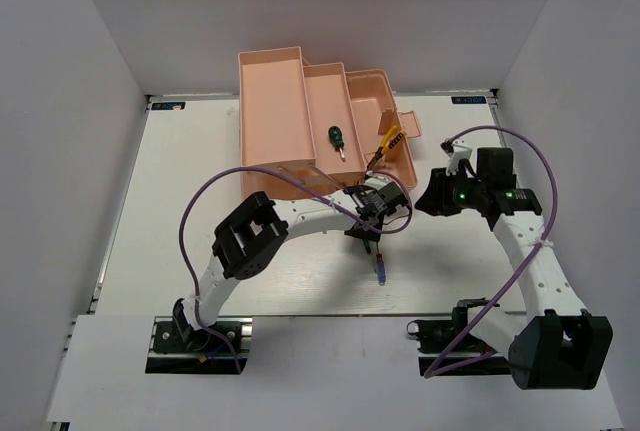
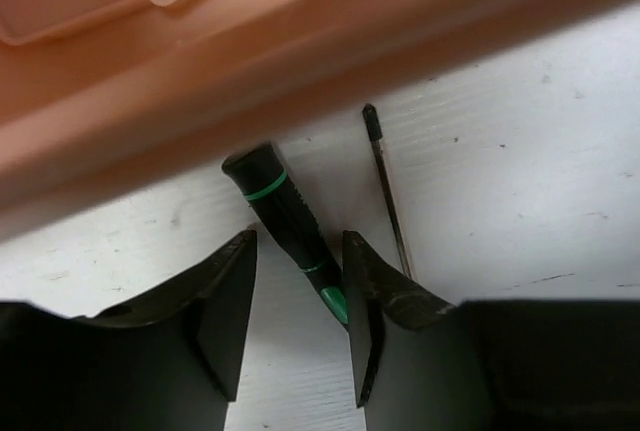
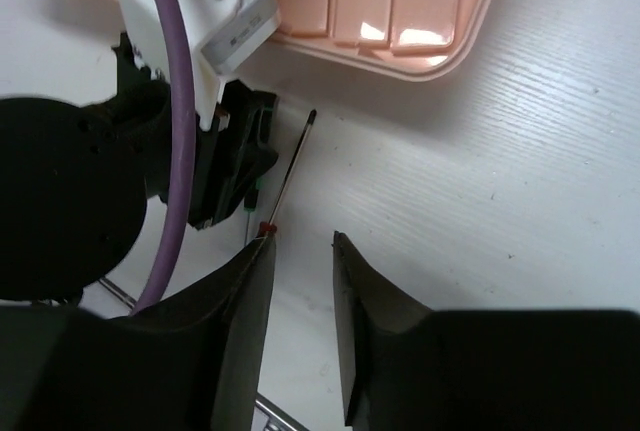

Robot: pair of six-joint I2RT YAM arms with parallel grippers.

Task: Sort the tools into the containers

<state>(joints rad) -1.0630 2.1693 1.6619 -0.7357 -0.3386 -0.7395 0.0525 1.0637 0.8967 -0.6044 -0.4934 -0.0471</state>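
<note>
The pink toolbox [image 1: 290, 101] stands open at the back centre. A stubby green-handled screwdriver [image 1: 337, 139] lies in its middle tray, and the yellow-handled pliers [image 1: 391, 140] lie in the right part. My left gripper [image 1: 366, 219] is open, low on the table at the toolbox's front wall [image 2: 300, 61]. Its jaws straddle the dark-green thin screwdriver [image 2: 285, 213] without closing on it. The blue-handled screwdriver [image 1: 381, 269] lies just right of it, shaft [image 2: 386, 186] pointing at the box. My right gripper [image 1: 437, 194] is open and empty over bare table [image 3: 303, 241].
The toolbox latch sticks out to the right of the box, just ahead of my right gripper. The left arm's wrist and purple cable [image 3: 170, 151] fill the left of the right wrist view. White walls enclose the table on three sides.
</note>
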